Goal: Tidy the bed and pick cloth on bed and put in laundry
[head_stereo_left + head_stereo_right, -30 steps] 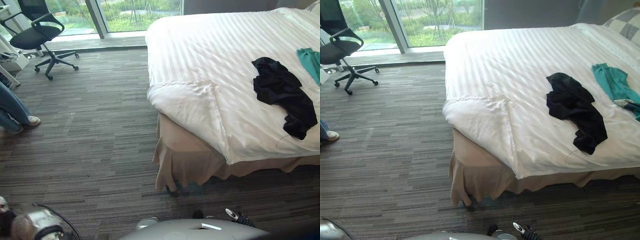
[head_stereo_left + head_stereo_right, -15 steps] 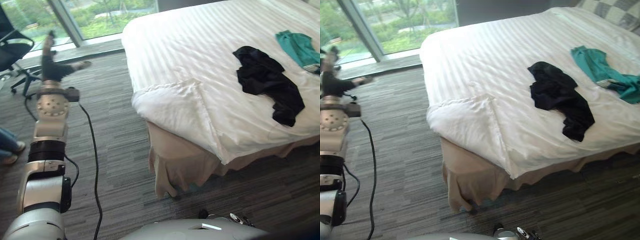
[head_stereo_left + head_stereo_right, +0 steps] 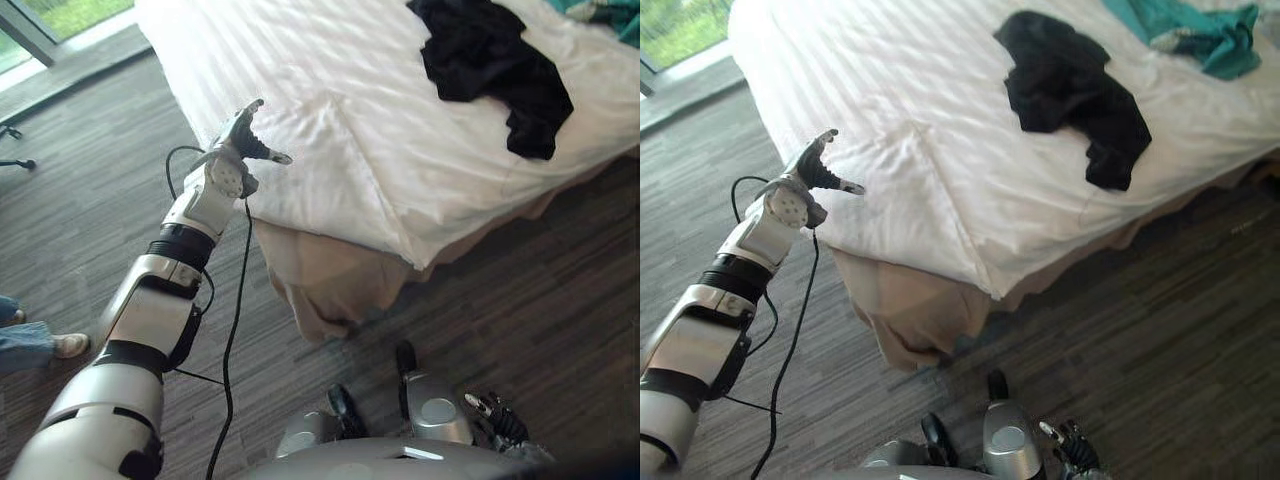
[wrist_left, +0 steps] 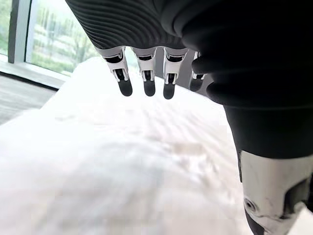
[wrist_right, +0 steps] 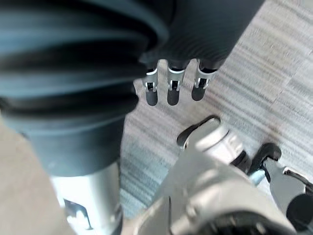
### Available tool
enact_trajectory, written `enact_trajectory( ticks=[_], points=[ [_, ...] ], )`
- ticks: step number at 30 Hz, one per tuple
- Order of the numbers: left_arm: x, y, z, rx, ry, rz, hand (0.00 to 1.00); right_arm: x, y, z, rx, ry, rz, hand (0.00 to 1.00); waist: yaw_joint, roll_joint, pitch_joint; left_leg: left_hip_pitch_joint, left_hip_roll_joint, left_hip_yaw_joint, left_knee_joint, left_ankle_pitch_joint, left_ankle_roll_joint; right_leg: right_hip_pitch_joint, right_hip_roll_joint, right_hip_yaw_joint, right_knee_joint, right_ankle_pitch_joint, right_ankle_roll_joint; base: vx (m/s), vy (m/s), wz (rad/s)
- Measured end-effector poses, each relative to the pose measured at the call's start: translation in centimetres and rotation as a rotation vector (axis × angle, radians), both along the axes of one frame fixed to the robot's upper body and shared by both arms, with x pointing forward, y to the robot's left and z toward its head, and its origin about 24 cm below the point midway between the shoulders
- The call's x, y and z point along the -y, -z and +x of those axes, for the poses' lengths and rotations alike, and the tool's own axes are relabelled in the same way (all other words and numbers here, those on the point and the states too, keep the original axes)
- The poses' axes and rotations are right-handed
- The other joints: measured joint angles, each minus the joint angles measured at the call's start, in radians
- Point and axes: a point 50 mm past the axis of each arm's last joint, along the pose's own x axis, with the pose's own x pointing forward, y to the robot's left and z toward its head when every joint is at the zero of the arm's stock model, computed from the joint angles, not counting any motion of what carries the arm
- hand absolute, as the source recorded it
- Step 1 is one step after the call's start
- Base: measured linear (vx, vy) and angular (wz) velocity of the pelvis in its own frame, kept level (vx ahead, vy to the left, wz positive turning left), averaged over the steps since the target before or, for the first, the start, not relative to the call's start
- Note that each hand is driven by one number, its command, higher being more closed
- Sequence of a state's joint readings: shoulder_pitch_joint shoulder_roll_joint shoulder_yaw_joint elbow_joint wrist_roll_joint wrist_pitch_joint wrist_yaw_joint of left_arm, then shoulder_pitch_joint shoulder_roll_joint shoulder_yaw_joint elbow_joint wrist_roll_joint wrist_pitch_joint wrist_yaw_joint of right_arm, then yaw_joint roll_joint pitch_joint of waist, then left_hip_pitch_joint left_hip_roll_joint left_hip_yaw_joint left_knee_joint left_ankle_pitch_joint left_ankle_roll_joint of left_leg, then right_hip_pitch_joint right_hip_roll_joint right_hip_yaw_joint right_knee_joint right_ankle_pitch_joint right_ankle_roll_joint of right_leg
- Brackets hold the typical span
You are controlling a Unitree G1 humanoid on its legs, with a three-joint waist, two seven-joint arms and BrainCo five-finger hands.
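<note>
A black cloth (image 3: 490, 60) lies crumpled on the white duvet (image 3: 400, 160) near the bed's front edge. A teal cloth (image 3: 1190, 25) lies farther back. My left hand (image 3: 240, 135) is stretched out at the duvet's folded-over corner (image 3: 320, 130), fingers straight and open. In the left wrist view its fingers (image 4: 146, 83) hover over the white duvet (image 4: 122, 166) and hold nothing. My right hand (image 5: 168, 93) hangs low at my side over the carpet, with relaxed, empty fingers.
A beige bed skirt (image 3: 330, 280) hangs under the duvet at the near corner. Grey striped carpet (image 3: 540, 290) surrounds the bed. A person's shoe and trouser leg (image 3: 40, 340) are at the left edge. A window (image 3: 670, 25) is at the far left.
The camera has tipped down and shifted, so the bed sits higher in view. My left arm has swung from out at the left, by the chair, over to the duvet's folded corner.
</note>
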State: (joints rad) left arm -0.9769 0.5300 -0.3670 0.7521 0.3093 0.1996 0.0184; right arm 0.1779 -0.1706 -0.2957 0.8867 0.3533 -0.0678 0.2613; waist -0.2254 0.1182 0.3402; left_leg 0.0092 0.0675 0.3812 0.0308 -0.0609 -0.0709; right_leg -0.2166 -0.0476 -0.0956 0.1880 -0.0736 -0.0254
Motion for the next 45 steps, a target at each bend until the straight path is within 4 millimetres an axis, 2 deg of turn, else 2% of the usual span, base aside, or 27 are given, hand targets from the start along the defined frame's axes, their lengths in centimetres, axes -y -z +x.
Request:
enact_trajectory(
  ticks=[1, 3, 5, 6, 7, 8, 10, 14, 19, 21, 22, 25, 26, 28, 29, 31, 32, 34, 35, 37, 39, 42, 45],
  points=[
    [-0.1, -0.4, 0.3, -0.022, -0.018, 0.034, 0.00, 0.3, -0.4, 1.0, 0.034, 0.000, -0.002, 0.00, -0.011, -0.007, 0.033, -0.021, -0.006, 0.002, 0.011, 0.001, 0.002, -0.035, -0.009, 0.004, 0.035, -0.007, -0.001, -0.12, -0.016, -0.01],
    [-0.6, -0.7, 0.5, -0.062, -0.067, 0.044, 0.00, 0.3, -1.0, 2.6, 0.093, -0.004, 0.000, 0.00, -0.015, -0.024, 0.071, -0.042, -0.009, 0.029, 0.011, 0.002, 0.003, -0.085, -0.009, 0.029, 0.072, -0.009, -0.002, -0.13, -0.018, -0.23],
    [-1.1, -0.8, 0.6, -0.089, -0.118, 0.101, 0.00, 0.2, -1.6, 3.8, 0.155, -0.009, 0.011, 0.00, -0.017, -0.036, 0.087, -0.073, -0.013, 0.056, 0.011, 0.000, 0.004, -0.138, -0.012, 0.040, 0.106, -0.013, 0.000, -0.12, -0.032, -0.19],
    [-1.1, -1.9, 0.8, -0.071, -0.142, 0.144, 0.00, 0.2, -2.3, 4.6, 0.202, -0.023, 0.013, 0.00, -0.018, -0.043, 0.107, -0.085, -0.011, 0.079, 0.013, -0.005, 0.013, -0.161, -0.013, 0.041, 0.125, -0.017, 0.003, -0.08, -0.029, -0.03],
    [-1.0, -2.4, 0.8, -0.067, -0.149, 0.156, 1.00, 0.1, -2.5, 4.9, 0.216, -0.034, 0.015, 0.00, -0.019, -0.047, 0.114, -0.090, -0.008, 0.091, 0.016, -0.010, 0.021, -0.168, -0.013, 0.041, 0.131, -0.019, 0.003, -0.07, -0.027, 0.02],
    [-0.9, -3.2, 0.9, -0.074, -0.159, 0.177, 1.00, 0.0, -2.8, 5.3, 0.239, -0.050, 0.018, 0.00, -0.017, -0.055, 0.122, -0.101, -0.002, 0.111, 0.028, -0.020, 0.034, -0.179, -0.014, 0.041, 0.141, -0.020, 0.003, -0.06, -0.021, -0.05],
    [-0.9, -4.6, 1.0, -0.116, -0.195, 0.277, 1.00, -0.4, -3.9, 7.0, 0.320, -0.100, 0.020, 0.00, -0.007, -0.076, 0.135, -0.136, 0.015, 0.152, 0.079, -0.052, 0.033, -0.204, -0.014, 0.053, 0.143, -0.020, 0.013, -0.08, -0.030, -0.12],
    [-0.8, -5.9, 0.9, -0.163, -0.220, 0.375, 1.00, -0.9, -5.0, 8.6, 0.380, -0.155, 0.013, 0.00, -0.003, -0.080, 0.138, -0.150, 0.036, 0.199, 0.121, -0.075, 0.034, -0.211, -0.014, 0.061, 0.142, -0.009, 0.016, 0.00, 0.011, -0.09],
    [-0.3, -5.6, 1.1, -0.147, -0.170, 0.305, 1.00, -2.0, -5.3, 9.0, 0.400, -0.217, 0.032, 0.00, 0.004, -0.079, 0.136, -0.135, 0.038, 0.215, 0.128, -0.080, 0.038, -0.191, -0.020, 0.063, 0.139, -0.002, 0.017, 0.06, 0.044, 0.00],
    [0.2, -3.4, 1.3, -0.157, -0.097, 0.178, 1.00, -2.3, -5.2, 9.0, 0.396, -0.229, 0.035, 0.00, 0.015, -0.076, 0.123, -0.105, 0.037, 0.215, 0.126, -0.080, 0.037, -0.155, -0.026, 0.048, 0.140, -0.007, 0.023, 0.07, 0.039, 0.15],
    [0.2, -3.2, 1.3, -0.153, -0.088, 0.164, 1.00, -2.3, -5.1, 9.0, 0.394, -0.231, 0.034, 0.00, 0.017, -0.075, 0.119, -0.102, 0.037, 0.214, 0.126, -0.080, 0.037, -0.152, -0.026, 0.047, 0.140, -0.007, 0.024, 0.08, 0.037, 0.17],
    [0.8, 3.9, -0.2, -0.208, 0.045, -0.030, 1.00, -2.8, -3.9, 7.9, 0.320, -0.254, 0.030, 0.00, 0.027, -0.074, 0.042, -0.049, 0.019, 0.173, 0.095, -0.063, 0.029, -0.085, -0.050, -0.007, 0.142, -0.037, 0.030, 0.08, 0.033, 0.41],
    [0.9, 4.6, -0.4, -0.218, 0.053, -0.037, 1.00, -2.8, -3.8, 7.8, 0.311, -0.254, 0.030, 0.00, 0.027, -0.071, 0.035, -0.045, 0.017, 0.166, 0.091, -0.062, 0.028, -0.078, -0.053, -0.011, 0.142, -0.041, 0.031, 0.06, 0.023, 0.60],
    [1.4, 8.4, -2.5, -0.281, 0.131, -0.124, 1.00, -2.6, -2.4, 6.2, 0.218, -0.233, 0.028, 0.00, 0.044, -0.062, -0.012, -0.016, 0.001, 0.109, 0.062, -0.033, 0.007, -0.028, -0.074, -0.056, 0.129, -0.048, 0.033, 0.06, 0.017, 0.59],
    [1.6, 9.1, -3.1, -0.297, 0.154, -0.145, 1.00, -2.5, -2.1, 5.7, 0.191, -0.222, 0.027, 0.00, 0.053, -0.058, -0.024, -0.011, -0.001, 0.093, 0.056, -0.028, 0.003, -0.013, -0.076, -0.068, 0.118, -0.048, 0.033, 0.06, -0.001, 0.59],
    [2.3, 11.7, -5.7, -0.356, 0.232, -0.244, 1.00, -2.4, -0.9, 3.7, 0.095, -0.162, 0.032, 0.00, 0.086, -0.036, -0.069, 0.004, -0.001, 0.036, 0.038, -0.026, 0.003, 0.042, -0.076, -0.116, 0.066, -0.047, 0.034, 0.06, -0.004, 0.58],
    [2.2, 12.2, -6.4, -0.367, 0.242, -0.280, 1.00, -2.4, -0.7, 3.4, 0.074, -0.154, 0.032, 0.00, 0.091, -0.034, -0.073, 0.012, -0.001, 0.024, 0.037, -0.025, 0.004, 0.061, -0.075, -0.126, 0.054, -0.047, 0.035, 0.05, 0.004, 0.48],
    [2.6, 13.6, -9.0, -0.392, 0.291, -0.437, 1.00, -2.6, 0.1, 2.3, 0.001, -0.125, 0.041, 0.00, 0.112, -0.026, -0.116, 0.027, -0.001, -0.012, 0.034, -0.025, 0.004, 0.114, -0.069, -0.143, 0.002, -0.038, 0.045, 0.06, 0.004, 0.31],
    [2.8, 13.8, -9.7, -0.395, 0.301, -0.477, 0.00, -2.6, 0.3, 2.1, -0.013, -0.117, 0.042, 0.00, 0.114, -0.024, -0.126, 0.036, -0.001, -0.018, 0.029, -0.025, 0.004, 0.129, -0.066, -0.147, -0.016, -0.034, 0.047, 0.07, 0.007, 0.17],
    [3.6, 15.5, -11.8, -0.442, 0.310, -0.603, 0.00, -2.4, 0.8, 0.8, -0.073, -0.098, 0.034, 0.00, 0.124, -0.009, -0.178, 0.056, -0.003, -0.047, 0.006, -0.023, 0.007, 0.181, -0.054, -0.166, -0.091, -0.008, 0.054, 0.07, 0.007, 0.12],
    [3.8, 16.9, -13.1, -0.474, 0.281, -0.688, 0.00, -2.4, 1.2, -0.1, -0.113, -0.093, 0.029, 0.00, 0.135, -0.004, -0.198, 0.061, -0.004, -0.073, 0.005, -0.023, 0.007, 0.217, -0.044, -0.168, -0.145, 0.013, 0.058, 0.05, -0.011, 0.08],
    [3.6, 20.2, -15.5, -0.550, 0.147, -0.837, 0.00, -2.6, 1.6, -1.0, -0.159, -0.096, 0.031, 0.00, 0.143, -0.010, -0.212, 0.062, -0.005, -0.121, 0.002, -0.023, 0.008, 0.256, -0.030, -0.182, -0.211, 0.039, 0.060, 0.04, -0.026, 0.10],
    [3.4, 23.2, -17.0, -0.592, -0.042, -1.049, 0.00, -2.9, 2.1, -1.8, -0.196, -0.072, 0.051, 0.00, 0.179, -0.029, -0.222, 0.067, -0.003, -0.145, 0.000, -0.023, 0.008, 0.276, -0.018, -0.198, -0.243, 0.048, 0.056, 0.05, -0.028, 0.14]
  ],
)
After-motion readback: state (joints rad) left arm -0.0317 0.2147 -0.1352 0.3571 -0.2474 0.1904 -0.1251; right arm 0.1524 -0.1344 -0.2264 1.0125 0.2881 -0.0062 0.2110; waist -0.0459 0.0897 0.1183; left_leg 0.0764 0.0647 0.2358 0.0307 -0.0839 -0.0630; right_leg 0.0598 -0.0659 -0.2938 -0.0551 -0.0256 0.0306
